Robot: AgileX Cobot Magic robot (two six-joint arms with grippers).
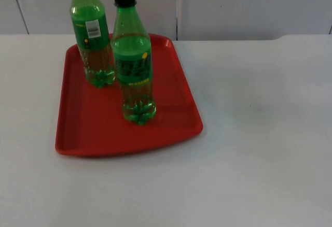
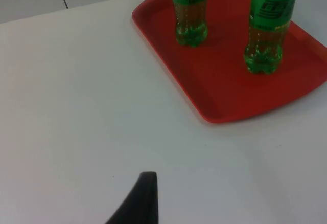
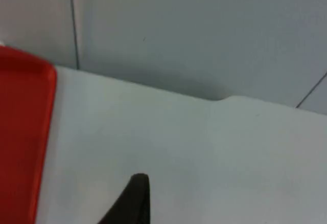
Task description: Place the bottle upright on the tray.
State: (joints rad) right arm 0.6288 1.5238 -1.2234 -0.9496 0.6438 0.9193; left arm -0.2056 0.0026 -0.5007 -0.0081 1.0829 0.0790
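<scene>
White table top [image 1: 249, 149] is seen stretching from the near edge back to the grey partition wall [image 1: 249, 4], with a red tray [image 1: 88, 128] set on its left half. Two green bottles are seen standing upright on the tray. One, the black-capped bottle [image 1: 133, 66], is placed near the tray's middle; the second bottle [image 1: 93, 35] is placed behind it, toward the tray's far left corner, with a white label patch facing the camera. The two are set near each other without touching.

From the left wrist, the tray [image 2: 219, 81] and both bottles are viewed from the side: the black-capped bottle [image 2: 268, 24] near the tray's middle, the second bottle [image 2: 189, 9] nearer its far left corner. The left gripper is held above bare table beside the tray, well apart from it, one black fingertip [image 2: 145, 193] being visible; whether its fingers are parted or closed cannot be told.

From the right wrist, the tray's edge [image 3: 25, 132] is seen off to one side, with the partition wall [image 3: 204, 29] ahead. The right gripper is likewise held over bare table, a single fingertip [image 3: 135, 196] being visible, and its state cannot be told. Nothing is held by either.
</scene>
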